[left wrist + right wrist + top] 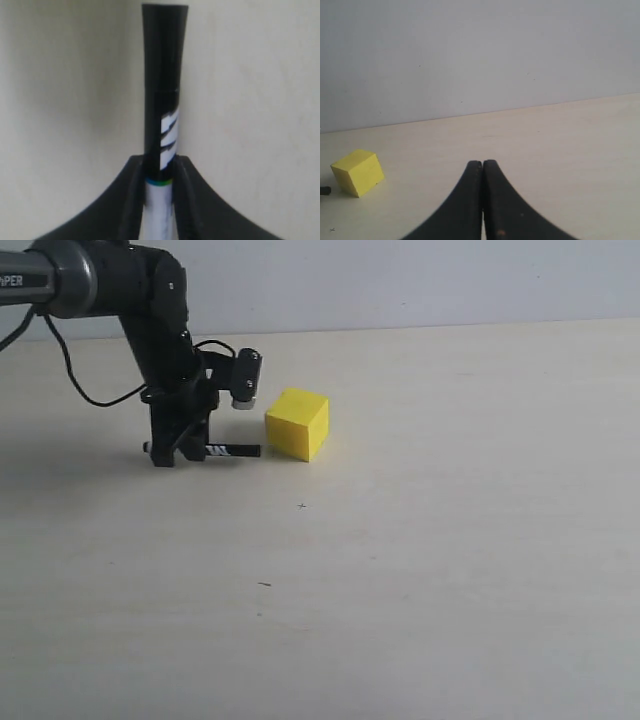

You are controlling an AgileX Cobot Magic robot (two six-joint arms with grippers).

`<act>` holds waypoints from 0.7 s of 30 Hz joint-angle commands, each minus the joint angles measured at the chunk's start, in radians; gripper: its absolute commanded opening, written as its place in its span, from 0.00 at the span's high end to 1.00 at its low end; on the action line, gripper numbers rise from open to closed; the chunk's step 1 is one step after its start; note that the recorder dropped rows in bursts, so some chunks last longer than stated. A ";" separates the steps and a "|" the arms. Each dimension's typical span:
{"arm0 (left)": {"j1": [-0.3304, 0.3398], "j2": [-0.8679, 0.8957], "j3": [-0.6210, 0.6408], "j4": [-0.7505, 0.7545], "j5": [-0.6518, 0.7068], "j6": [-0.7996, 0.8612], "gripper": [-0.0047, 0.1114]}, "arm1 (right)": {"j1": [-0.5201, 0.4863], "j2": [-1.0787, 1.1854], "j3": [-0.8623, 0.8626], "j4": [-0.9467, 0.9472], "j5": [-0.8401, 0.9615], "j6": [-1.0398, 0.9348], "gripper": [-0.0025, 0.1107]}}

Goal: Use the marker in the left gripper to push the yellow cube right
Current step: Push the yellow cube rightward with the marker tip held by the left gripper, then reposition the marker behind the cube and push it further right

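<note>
Pale bench [400, 640] occupies the foreground of the exterior view; farther back, at the left, the left claw [180, 452] hangs low over it, pinching the marker [232, 451] near the middle of its length, so that the pen lies level, just above or on the bench, with its black end pointing right; the left wrist view confirms the grip, with the jaws of the left claw [160, 167] closed on the barrel where white meets black, and the marker [162, 100] projecting straight ahead; the yellow cube [297, 425] rests on the bench just to the right of the pen's tip, near the middle of the view, turned so that one upright edge faces the camera; whether tip and cube touch cannot be told, though any gap is slight; the right claw [482, 163], seen only in its own wrist view, is pressed together and grips nothing, well apart from the yellow cube [357, 172]; judged stage: push already made, left claw now drawing back; the next move calls for lifting that claw and backing it away from the cube, which stays where it is.
</note>
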 commanded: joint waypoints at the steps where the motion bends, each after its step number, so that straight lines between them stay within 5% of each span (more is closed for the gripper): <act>1: -0.042 0.000 -0.005 -0.011 -0.050 -0.004 0.96 | -0.003 -0.006 0.004 -0.001 -0.002 -0.004 0.98; 7: -0.013 -0.004 -0.005 0.054 0.064 -0.004 0.96 | -0.003 -0.006 0.004 -0.001 -0.002 -0.004 0.98; 10: 0.069 -0.025 -0.005 0.109 -0.020 -0.008 0.96 | -0.003 -0.006 0.004 -0.001 -0.002 -0.004 0.98; 14: 0.097 0.008 -0.100 0.115 -0.043 0.033 0.96 | -0.003 -0.006 0.004 -0.001 -0.002 -0.004 0.98; 21: -0.053 0.084 -0.263 0.128 0.097 0.075 0.96 | -0.003 -0.006 0.004 -0.003 -0.002 -0.004 0.98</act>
